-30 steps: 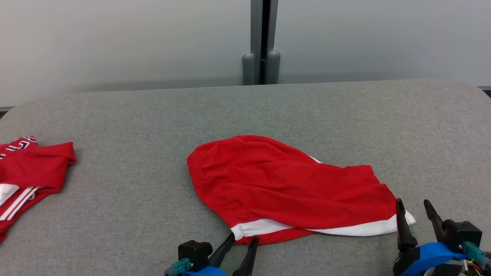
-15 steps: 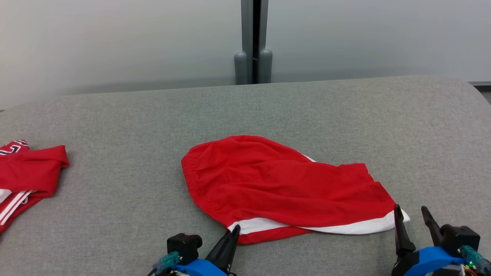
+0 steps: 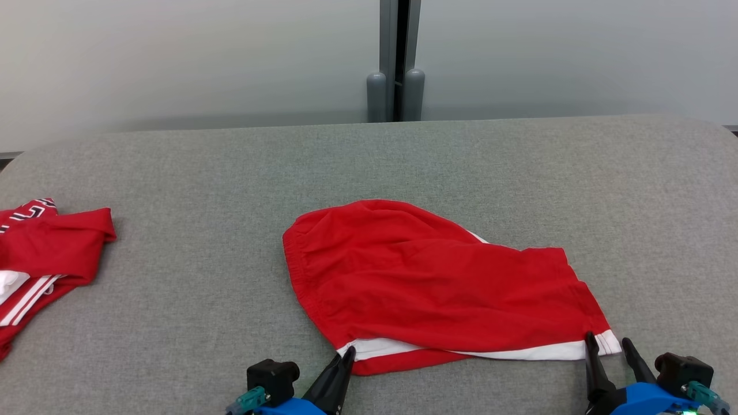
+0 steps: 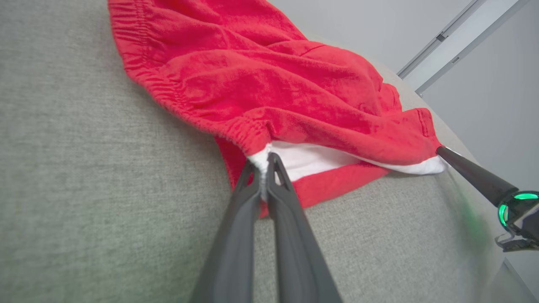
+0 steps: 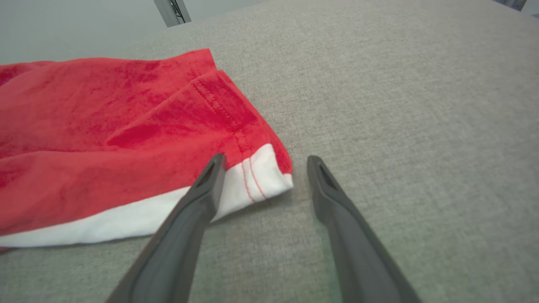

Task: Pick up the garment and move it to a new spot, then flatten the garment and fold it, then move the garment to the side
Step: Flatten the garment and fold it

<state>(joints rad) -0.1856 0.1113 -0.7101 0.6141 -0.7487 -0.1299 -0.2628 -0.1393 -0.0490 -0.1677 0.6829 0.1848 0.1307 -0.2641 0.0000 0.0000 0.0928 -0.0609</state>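
Target garment (image 3: 438, 288): red shorts, white hem band, rumpled, centre of grey counter (image 3: 202, 323). Count: two garments, second garment (image 3: 52, 248) far left. State: left gripper (image 3: 347, 353) pinching white hem corner; right gripper (image 3: 606, 339) spread, straddling opposite corner.

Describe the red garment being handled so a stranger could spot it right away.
On the wide grey padded table, look at the middle near the front edge. The red shorts lie there, with a white band along the near hem. Unlike the striped red clothes at the left edge, their white hem is pinched by the left gripper.
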